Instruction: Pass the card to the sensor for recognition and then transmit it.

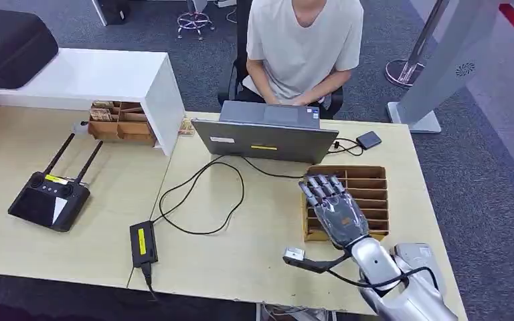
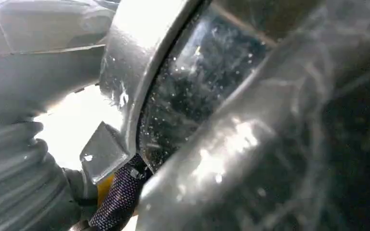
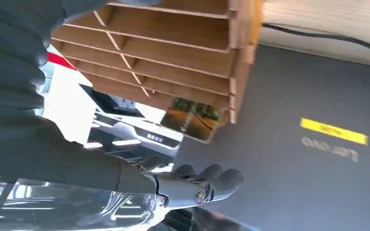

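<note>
Two robot hands: the left robot hand (image 2: 17, 163) is too blurred to tell whether it holds anything, while the right robot hand (image 1: 334, 208) hovers empty, fingers extended, over the slotted wooden rack (image 1: 369, 182). Its wrist view shows the card (image 3: 192, 118) at the rack's end, just beyond the fingertips (image 3: 221, 179) and beside the laptop (image 1: 268, 137), so I judge the right arm nearer. The pale worktop (image 1: 254, 257) stands on grey carpet.

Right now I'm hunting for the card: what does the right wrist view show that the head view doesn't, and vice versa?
Right wrist only: a glossy picture-printed card at the edge of the brown slotted wooden rack. Head only: a small black square pad on a cable, likely the sensor, a black twin-antenna controller and a seated person. Both: the rack, the grey laptop lid with its yellow sticker, and the right hand, fingers spread, holding nothing.
</note>
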